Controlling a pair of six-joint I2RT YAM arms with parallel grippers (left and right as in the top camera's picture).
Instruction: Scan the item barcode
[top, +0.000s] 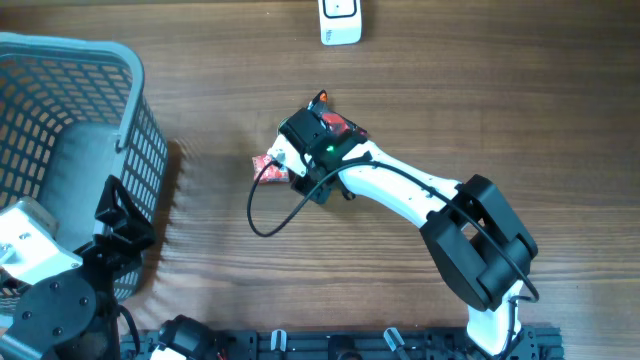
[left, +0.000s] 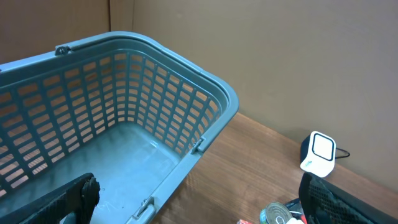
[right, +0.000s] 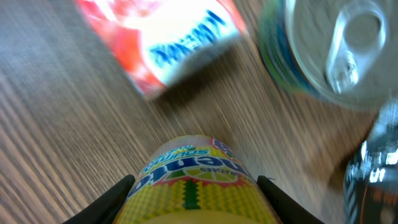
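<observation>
Your yellow-labelled container (right: 198, 186) sits at the bottom centre of the right wrist view. Its long axis runs up the frame, its end towards the red packet (right: 168, 37). The right gripper (right: 194, 183) stands partly closed, fingers (right: 112, 199) flanking the container's sides; you cannot tell whether they grip it.

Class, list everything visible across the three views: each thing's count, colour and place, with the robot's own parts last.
grey-blue plastic lattice basket: one, grey-blue, table's left end
small white box-shaped device: one, white, table's far edge
red and white packet: one, lying mid-table
round metal can with pull-tab lid: one, silver top, beside the packet
yellow printed container: one, yellow, between the right tool's fingers
brown wooden table: one, brown
left tool: one, black, open, at the basket
right tool: one, black, mid-table
</observation>
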